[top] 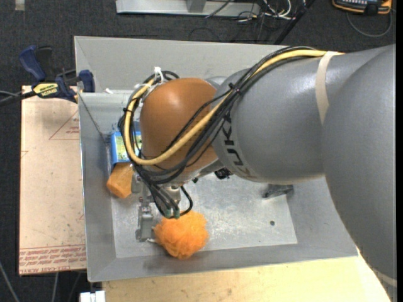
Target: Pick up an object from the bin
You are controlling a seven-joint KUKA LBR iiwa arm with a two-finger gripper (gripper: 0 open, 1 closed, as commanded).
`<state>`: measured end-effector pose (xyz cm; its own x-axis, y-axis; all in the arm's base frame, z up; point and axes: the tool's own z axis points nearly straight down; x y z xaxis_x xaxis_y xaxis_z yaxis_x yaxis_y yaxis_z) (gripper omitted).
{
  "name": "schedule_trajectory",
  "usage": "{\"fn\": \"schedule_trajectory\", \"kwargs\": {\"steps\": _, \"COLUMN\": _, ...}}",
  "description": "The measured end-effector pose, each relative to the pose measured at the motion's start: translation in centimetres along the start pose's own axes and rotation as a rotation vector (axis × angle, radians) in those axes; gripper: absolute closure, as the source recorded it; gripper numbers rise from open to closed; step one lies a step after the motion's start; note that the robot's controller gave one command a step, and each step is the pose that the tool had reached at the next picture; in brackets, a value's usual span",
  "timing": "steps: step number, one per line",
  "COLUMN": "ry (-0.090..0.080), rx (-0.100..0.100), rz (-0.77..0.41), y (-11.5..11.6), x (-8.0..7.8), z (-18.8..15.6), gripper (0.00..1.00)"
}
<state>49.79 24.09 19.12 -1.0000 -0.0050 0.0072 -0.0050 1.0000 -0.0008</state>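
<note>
My gripper [147,226] reaches down under the orange dome to the bin's front left floor. One metal finger shows at the left of a fuzzy orange ball [182,233], touching or very close to it. Whether the ball sits between the fingers I cannot tell. An orange-tan sponge block [120,182] lies just left of the gripper, near the left wall. A blue packet [119,147] with a green and yellow label lies behind the sponge, partly hidden by the dome.
The big grey arm covers the right and back of the bin. A small dark metal piece [277,192] lies on the floor at the right, under the arm. Bare grey floor shows right of the ball.
</note>
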Motion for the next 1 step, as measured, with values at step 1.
{"fn": "schedule_trajectory", "kwargs": {"steps": 1, "ry": -0.007, "rx": -0.002, "rz": 0.005, "y": -0.14, "x": -0.18, "z": -0.45, "gripper": 0.00}}
